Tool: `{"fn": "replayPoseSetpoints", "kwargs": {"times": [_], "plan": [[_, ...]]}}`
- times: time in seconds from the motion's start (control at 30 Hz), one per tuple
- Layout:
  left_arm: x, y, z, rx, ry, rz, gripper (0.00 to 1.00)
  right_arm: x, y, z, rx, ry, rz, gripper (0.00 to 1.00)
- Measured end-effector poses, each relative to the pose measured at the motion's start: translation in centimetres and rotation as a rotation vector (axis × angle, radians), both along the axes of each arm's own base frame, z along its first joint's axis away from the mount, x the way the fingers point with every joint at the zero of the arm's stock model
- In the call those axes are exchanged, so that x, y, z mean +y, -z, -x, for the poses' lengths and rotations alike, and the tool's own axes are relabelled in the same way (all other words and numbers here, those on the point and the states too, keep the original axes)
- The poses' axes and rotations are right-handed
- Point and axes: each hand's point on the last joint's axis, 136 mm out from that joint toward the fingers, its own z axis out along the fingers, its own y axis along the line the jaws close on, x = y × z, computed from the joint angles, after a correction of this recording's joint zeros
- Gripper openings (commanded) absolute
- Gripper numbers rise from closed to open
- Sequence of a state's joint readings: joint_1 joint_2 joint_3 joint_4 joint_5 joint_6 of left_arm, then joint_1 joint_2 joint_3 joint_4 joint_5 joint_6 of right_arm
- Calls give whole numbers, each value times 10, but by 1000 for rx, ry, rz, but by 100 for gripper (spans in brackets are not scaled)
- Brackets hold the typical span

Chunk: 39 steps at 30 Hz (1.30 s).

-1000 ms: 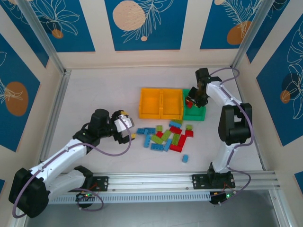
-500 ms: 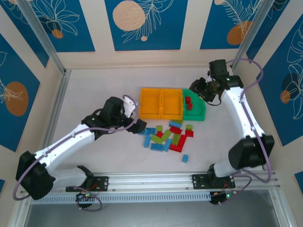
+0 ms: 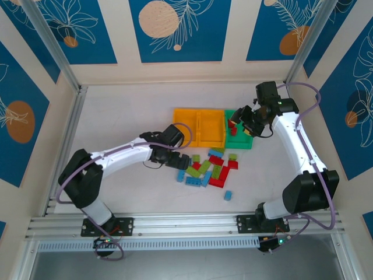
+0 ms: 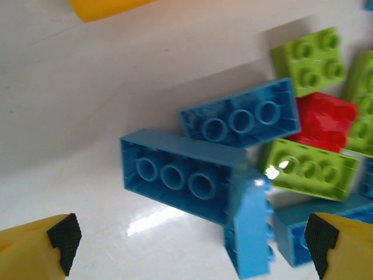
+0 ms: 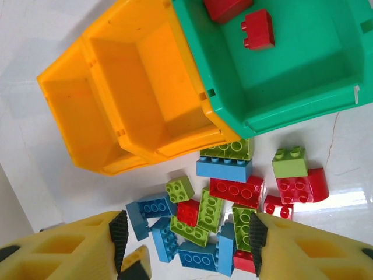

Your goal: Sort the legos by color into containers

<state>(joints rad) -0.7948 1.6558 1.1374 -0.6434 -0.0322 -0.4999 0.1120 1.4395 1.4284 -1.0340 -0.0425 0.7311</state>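
A white tabletop (image 3: pixel 128 111) sits between cream walls (image 3: pixel 175 73) hung with blue panels (image 3: pixel 178 29) printed with pale leaf outlines and a peach disc (image 3: pixel 158 18). Slanting metal posts (image 3: pixel 49 44) frame the back corners, and an aluminium rail (image 3: pixel 186 224) runs along the near edge.

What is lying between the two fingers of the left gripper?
In the left wrist view, a blue lego on its edge stands between the fingers of the open left gripper, touching an upturned blue lego ahead, on the table.

Glossy hard plastic legos (image 4: pixel 180 169), smooth shiny plastic containers (image 5: pixel 140 81), glossy white table (image 4: pixel 87 76), matt metal rail (image 3: pixel 192 224)
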Motion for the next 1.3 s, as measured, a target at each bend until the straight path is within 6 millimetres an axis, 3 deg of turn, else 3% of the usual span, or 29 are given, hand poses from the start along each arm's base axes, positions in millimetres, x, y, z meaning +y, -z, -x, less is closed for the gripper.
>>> {"fn": "replayPoseSetpoints", "kwargs": {"times": [0.2, 0.43, 0.73, 0.87, 0.97, 1.1, 1.2, 1.3], "plan": [[1, 19, -17, 24, -33, -19, 99, 1, 0, 1, 3, -9, -4, 62], [-10, 37, -17, 92, -28, 30, 86, 2, 0, 2, 5, -14, -5, 62], [-16, 39, -20, 110, -30, 101, 66, 2, 0, 3, 7, -14, -5, 62], [-15, 33, -19, 104, -34, 111, 64, 3, 0, 3, 8, -19, -5, 62], [-12, 14, -15, 92, -43, 126, 61, 4, 0, 3, 8, -19, -5, 62], [-14, -37, -22, 7, -47, 185, 59, 4, -1, 3, 6, -17, -6, 62], [-26, -79, -49, -108, -51, 223, 59, 4, -1, 3, 4, -16, -6, 62], [-42, -109, -87, -222, -47, 225, 60, 4, -2, 3, 6, -10, -9, 62]]}}
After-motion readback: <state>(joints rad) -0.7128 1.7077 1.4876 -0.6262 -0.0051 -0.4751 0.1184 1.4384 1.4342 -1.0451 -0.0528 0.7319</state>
